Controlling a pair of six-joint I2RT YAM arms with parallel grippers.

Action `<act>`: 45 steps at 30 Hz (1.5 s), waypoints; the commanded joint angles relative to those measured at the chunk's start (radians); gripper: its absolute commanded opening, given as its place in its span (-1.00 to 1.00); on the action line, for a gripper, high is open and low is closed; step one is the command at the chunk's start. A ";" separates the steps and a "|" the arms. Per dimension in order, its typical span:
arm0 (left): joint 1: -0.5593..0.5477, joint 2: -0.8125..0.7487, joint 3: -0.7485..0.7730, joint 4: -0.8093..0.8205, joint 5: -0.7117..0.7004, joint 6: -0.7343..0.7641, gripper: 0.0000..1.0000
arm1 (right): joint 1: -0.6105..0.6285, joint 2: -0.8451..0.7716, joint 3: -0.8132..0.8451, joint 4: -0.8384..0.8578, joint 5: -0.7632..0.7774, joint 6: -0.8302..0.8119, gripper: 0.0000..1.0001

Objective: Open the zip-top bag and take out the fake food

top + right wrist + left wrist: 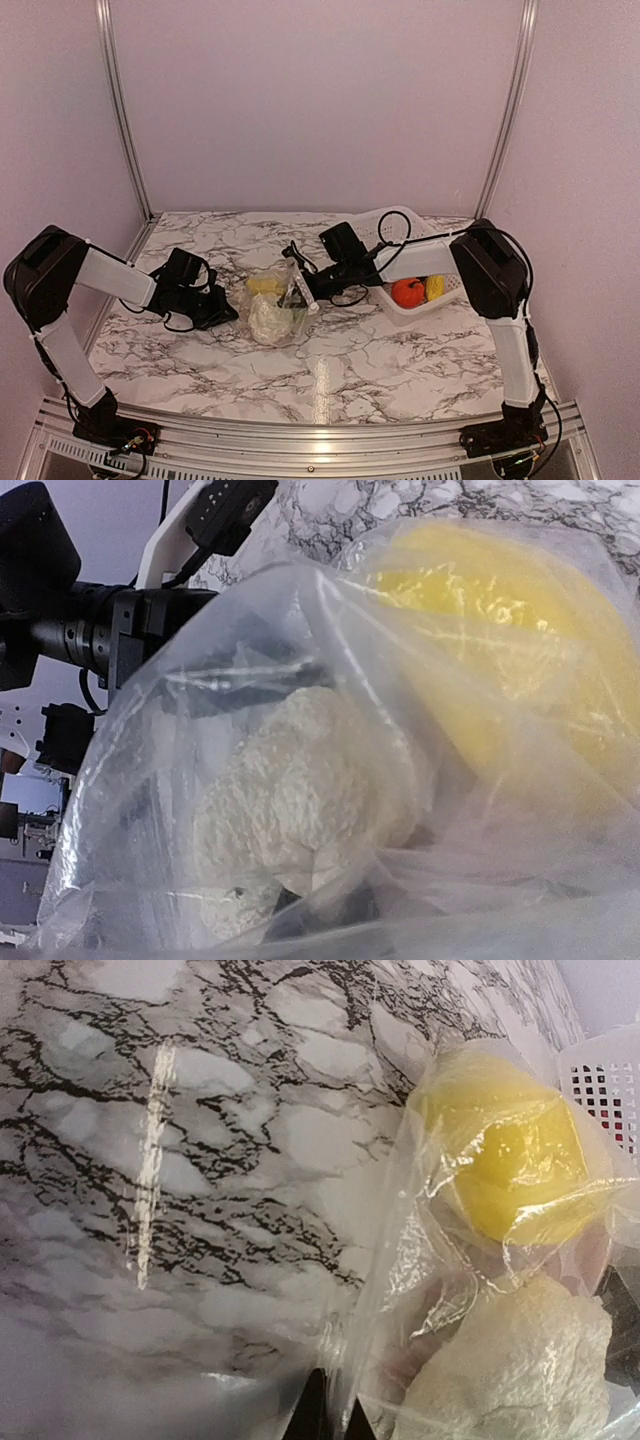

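On table [400,360], zip-top bag [291,312], food [265,320] inside.

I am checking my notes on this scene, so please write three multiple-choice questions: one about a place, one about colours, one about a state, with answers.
1. Where on the table is the white basket? A) far right B) near left corner C) front middle
2. Which colours are the toys in the bag? A) red and purple B) yellow and cream-white C) green and blue
3. The bag is: A) flat and empty B) inside the basket C) holding toys
Answers: 1 A, it stands at the far right; 2 B, the yellow toy and the cream-white toy show through the plastic; 3 C, it bulges around them.
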 commanded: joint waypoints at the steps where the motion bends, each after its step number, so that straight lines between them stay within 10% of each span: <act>1: 0.033 -0.060 -0.055 -0.042 -0.055 0.007 -1.00 | -0.049 -0.134 -0.088 0.057 0.001 0.007 -1.00; 19: 0.100 -0.141 -0.077 -0.167 -0.154 0.041 -1.00 | -0.157 -0.286 -0.272 0.177 0.001 0.040 -1.00; 31: 0.095 -0.166 -0.080 -0.114 -0.078 0.055 -1.00 | -0.071 -0.105 -0.096 0.043 0.011 -0.027 -1.00; 38: 0.094 -0.161 -0.091 -0.095 -0.062 0.044 -1.00 | -0.027 -0.047 0.039 -0.133 0.119 -0.122 0.06; 45: 0.092 -0.146 -0.085 -0.079 -0.051 0.039 -1.00 | 0.015 -0.033 0.063 -0.165 0.131 -0.162 0.21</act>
